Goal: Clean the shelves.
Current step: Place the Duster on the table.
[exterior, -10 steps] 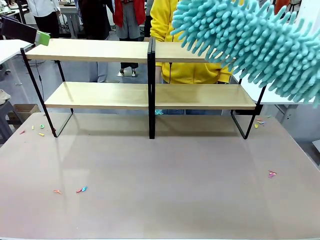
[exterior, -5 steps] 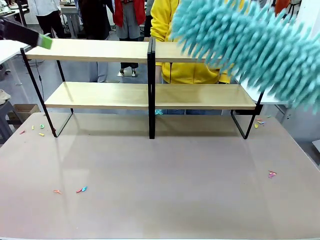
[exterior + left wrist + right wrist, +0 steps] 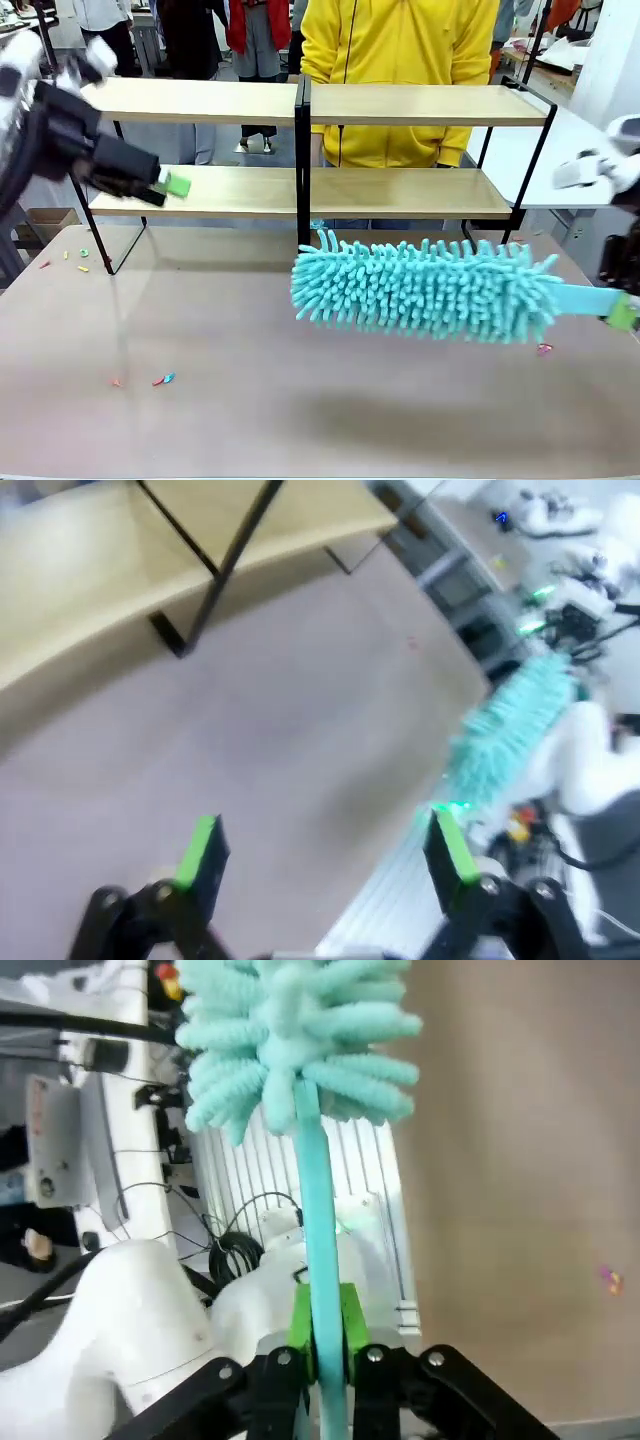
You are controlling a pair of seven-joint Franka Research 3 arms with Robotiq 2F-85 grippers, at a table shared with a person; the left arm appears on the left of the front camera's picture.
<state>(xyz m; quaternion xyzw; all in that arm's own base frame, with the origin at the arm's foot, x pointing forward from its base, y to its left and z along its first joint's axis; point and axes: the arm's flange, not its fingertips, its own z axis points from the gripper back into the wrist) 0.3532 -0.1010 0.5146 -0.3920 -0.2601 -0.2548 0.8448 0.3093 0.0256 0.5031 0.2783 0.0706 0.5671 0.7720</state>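
The table (image 3: 300,400) spreads wide under my duster, a bare greyish-brown top with the fluffy head hanging over its middle-right part. Beyond the duster's far side stand the shelves (image 3: 200,100), two tiers of long light-wood boards on a thin black frame with a black upright in the centre; the head lies in front of the right half, lower than the bottom board and apart from it. Behind the shelves, straight beyond the duster head, a person in a yellow top (image 3: 400,60) stands at the far edge.

The duster (image 3: 425,290) itself is a long teal brush of soft fingers, lying roughly level with its free end pointing to my left. Its flat teal handle (image 3: 320,1230) runs back into my right gripper (image 3: 322,1335), whose green pads (image 3: 300,1325) are clamped tight on either side of it; in the wrist view the handle rises straight up between the two black fingers to the head.

My left gripper (image 3: 325,850) is well to the left of the duster, up by the left end of the lower shelf board, blurred in the front view (image 3: 170,185). Its wrist view shows the two green-padded fingers standing wide apart with nothing between them.

A few small coloured scraps (image 3: 163,379) lie on the table well left of the duster's free end, and one pink scrap (image 3: 544,348) sits just under the handle end.
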